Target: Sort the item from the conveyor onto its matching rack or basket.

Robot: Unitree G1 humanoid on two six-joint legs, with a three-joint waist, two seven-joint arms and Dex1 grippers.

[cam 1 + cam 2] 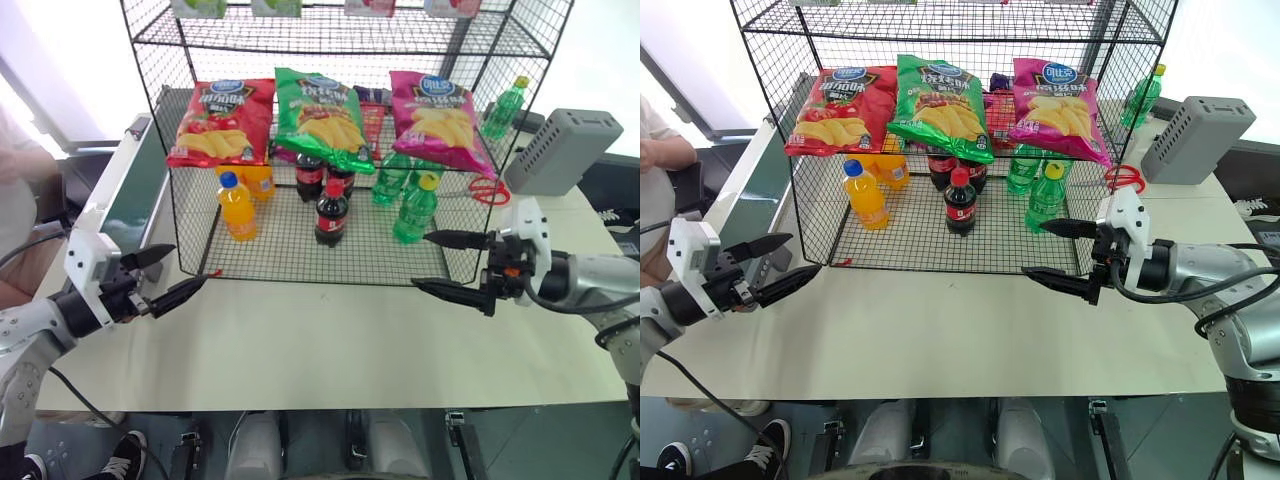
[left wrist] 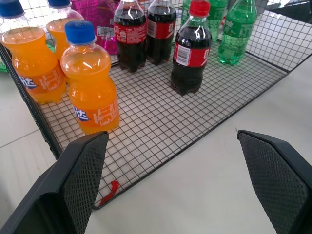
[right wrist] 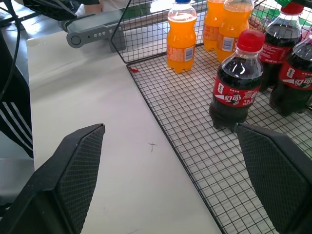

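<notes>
The magenta-pink crisp bag [image 1: 437, 118] is seen lying on the middle tier of the black wire rack [image 1: 330, 40], at its right end beside the green bag [image 1: 322, 117], so the placing is judged done and what remains is best handled by keeping both arms clear of the mesh front. The left gripper [image 1: 168, 275] and right gripper [image 1: 447, 262] are held with fingers wide apart and empty over the table [image 1: 330, 340] near its front edge, well below and in front of the bag. The conveyor [image 1: 135, 190] runs along the table's left edge.

No text can be read with certainty. The magenta-pink crisp bag [image 1: 1055, 105] on the rack [image 1: 940, 240] carries a blue oval logo (its letters are too small), and the cola bottle [image 3: 237, 83] label shows white script, illegible.
</notes>
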